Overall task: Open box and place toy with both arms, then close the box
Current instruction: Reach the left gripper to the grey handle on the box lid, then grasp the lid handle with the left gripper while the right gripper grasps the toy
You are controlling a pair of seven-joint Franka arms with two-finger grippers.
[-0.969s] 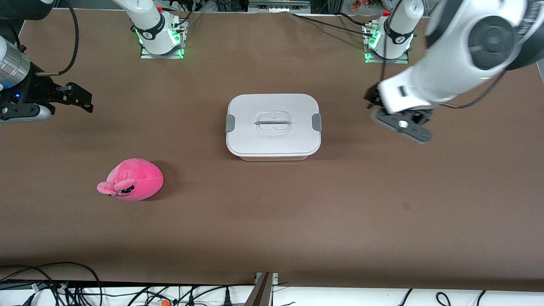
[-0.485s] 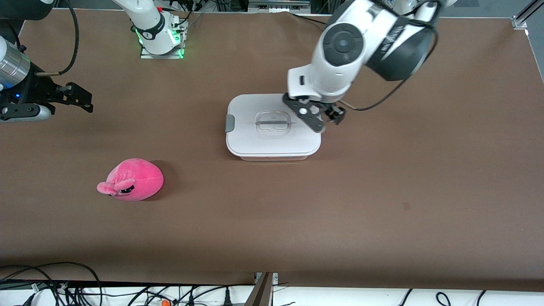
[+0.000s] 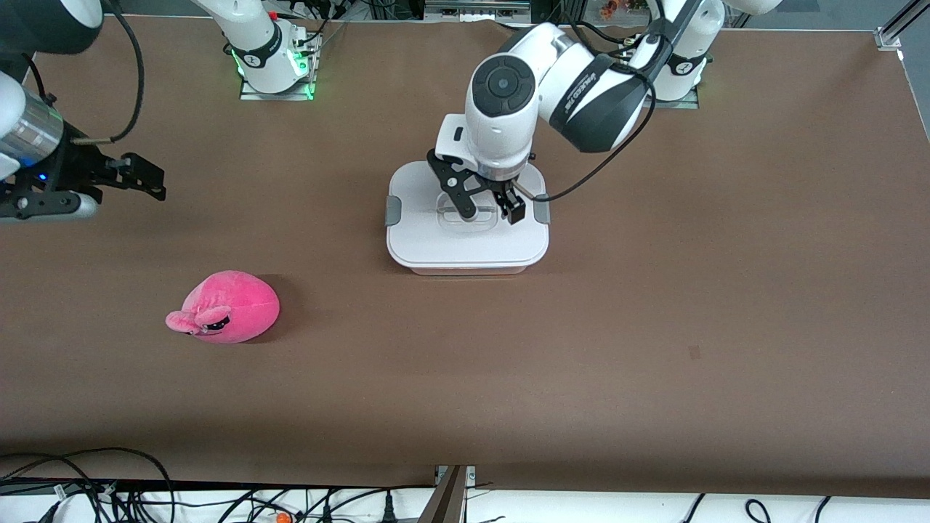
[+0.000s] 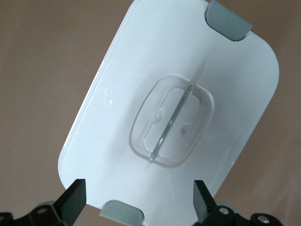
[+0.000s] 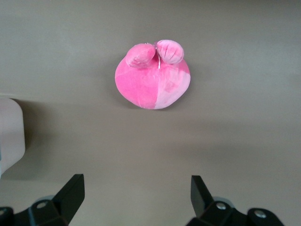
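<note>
The box [image 3: 465, 243] stands mid-table with its white lid [image 4: 117, 113] on and both grey clips [image 4: 229, 21] down. My left gripper [image 3: 487, 208] hangs open just above the lid's clear centre handle [image 4: 171, 120], one finger to each side and nothing between them; in the left wrist view the left gripper [image 4: 138, 190] faces the lid's handle. The pink plush toy [image 3: 225, 306] lies on the table toward the right arm's end, nearer the front camera than the box. My right gripper [image 3: 149, 178] hovers open and empty over bare table at that end, and in its wrist view the right gripper [image 5: 136, 186] faces the toy [image 5: 153, 77].
The two arm bases [image 3: 272, 62] stand along the table's edge farthest from the front camera. Cables [image 3: 109, 494] and a metal bracket [image 3: 450, 494] lie past the table's near edge. A corner of the box [image 5: 9, 136] shows in the right wrist view.
My left arm has swung in from its end of the table to above the box lid's handle. The right gripper has shifted slightly. Box and toy have not moved.
</note>
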